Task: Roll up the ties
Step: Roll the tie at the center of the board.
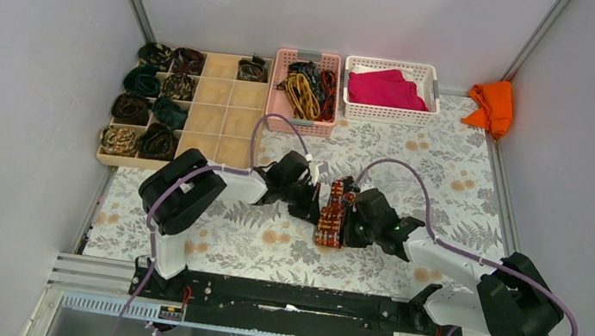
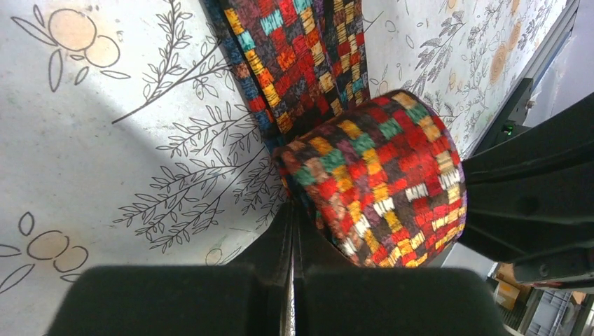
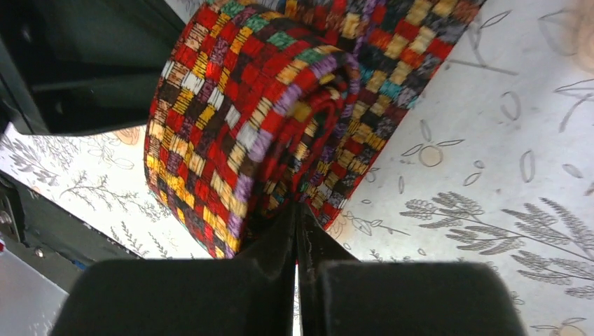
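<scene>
A red-orange-and-dark checked tie lies in the middle of the flowered cloth, partly rolled. Its roll fills the left wrist view, with the flat tail running away from it. My left gripper is shut at the roll's left end, the fingers pressed together on its edge. The roll also shows in the right wrist view. My right gripper is shut at the roll's other end, the tips pinched into the folds. In the top view both grippers flank the tie.
A wooden divided tray at the back left holds several rolled dark ties. A pink basket holds loose ties. A white basket holds magenta cloth. An orange cloth lies at the back right corner.
</scene>
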`<state>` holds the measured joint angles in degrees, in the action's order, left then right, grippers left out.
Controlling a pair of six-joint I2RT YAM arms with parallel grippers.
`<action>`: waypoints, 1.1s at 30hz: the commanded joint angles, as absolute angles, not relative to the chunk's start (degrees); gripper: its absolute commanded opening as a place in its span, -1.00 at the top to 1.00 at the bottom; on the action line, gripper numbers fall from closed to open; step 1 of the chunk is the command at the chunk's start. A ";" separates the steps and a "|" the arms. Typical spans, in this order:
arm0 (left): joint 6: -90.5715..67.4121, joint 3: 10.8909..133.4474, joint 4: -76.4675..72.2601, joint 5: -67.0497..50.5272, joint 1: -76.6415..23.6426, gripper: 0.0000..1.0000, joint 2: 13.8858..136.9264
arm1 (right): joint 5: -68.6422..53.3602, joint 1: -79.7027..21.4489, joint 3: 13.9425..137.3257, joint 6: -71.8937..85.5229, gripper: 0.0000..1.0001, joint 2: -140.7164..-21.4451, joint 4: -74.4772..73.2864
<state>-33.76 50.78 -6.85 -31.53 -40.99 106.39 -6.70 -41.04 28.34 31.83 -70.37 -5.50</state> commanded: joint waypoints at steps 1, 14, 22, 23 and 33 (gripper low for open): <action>-32.12 50.37 -2.73 -27.39 -40.87 1.00 106.54 | -5.49 -43.51 26.95 34.34 1.00 -71.21 -2.56; -32.01 53.61 2.82 -21.74 -40.83 1.00 104.91 | 7.84 -43.82 29.81 34.47 1.00 -61.97 -16.80; -32.82 53.37 5.11 -18.78 -41.07 1.00 105.94 | 5.06 -43.84 28.14 34.47 1.00 -68.62 -12.77; -33.00 53.68 5.10 -19.01 -41.31 1.00 106.30 | 4.46 -43.86 28.20 34.42 1.00 -69.69 -12.02; -36.37 54.32 5.44 -20.79 -48.02 1.00 106.61 | -3.47 -44.28 27.68 34.96 1.00 -74.08 -4.90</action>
<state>-35.38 54.52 1.08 -22.22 -45.67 105.21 0.19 -43.42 28.36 34.41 -72.62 -6.72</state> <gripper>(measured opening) 0.007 0.010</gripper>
